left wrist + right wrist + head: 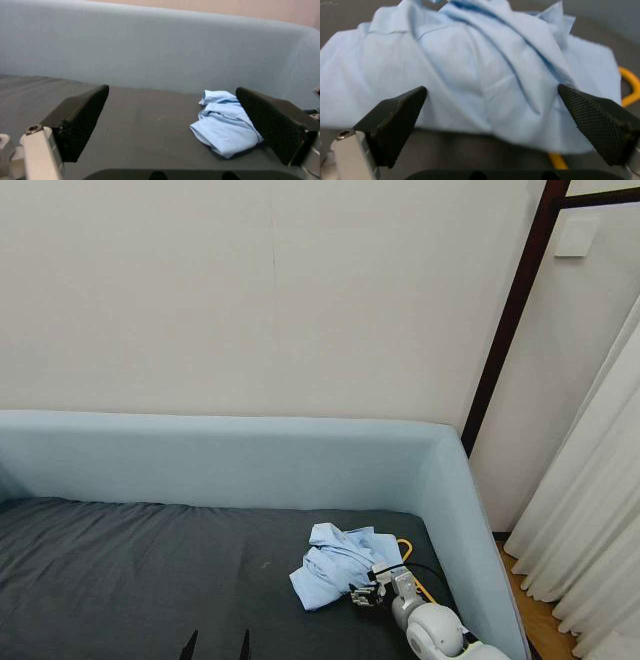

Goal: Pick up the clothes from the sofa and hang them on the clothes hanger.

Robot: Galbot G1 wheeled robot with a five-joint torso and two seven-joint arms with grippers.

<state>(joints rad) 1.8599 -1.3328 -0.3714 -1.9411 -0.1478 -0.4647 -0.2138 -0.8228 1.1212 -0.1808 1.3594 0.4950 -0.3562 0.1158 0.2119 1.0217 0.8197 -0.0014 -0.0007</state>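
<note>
The step in hand looks like the reach for the grasp: the shirt point(335, 565) lies crumpled on the dark seat point(120, 560) near the right end of the sofa point(250, 460), and nothing has hold of it yet. The right hand point(491, 89) is low over the seat at the shirt's near edge, its two fingers spread wide, with the cloth bunched ahead between them. Whether a fingertip already touches the fabric I cannot tell. To do this well, I would drive the hand into the thick ridge of folds running down the middle of the heap rather than the thin flat hem nearest it, since a single layer is likely to slip out. I would also press down until the pads meet the cushion before closing, so the fingers gather several layers at once. A yellow loop point(559, 162), possibly part of a hanger, pokes out from under the shirt on its far right side. The grip should stay clear of it, or it may come up tangled in the cloth. The left hand point(215, 645) hangs over the seat well apart from the shirt, to its left, with its fingers likewise spread and holding nothing.
</note>
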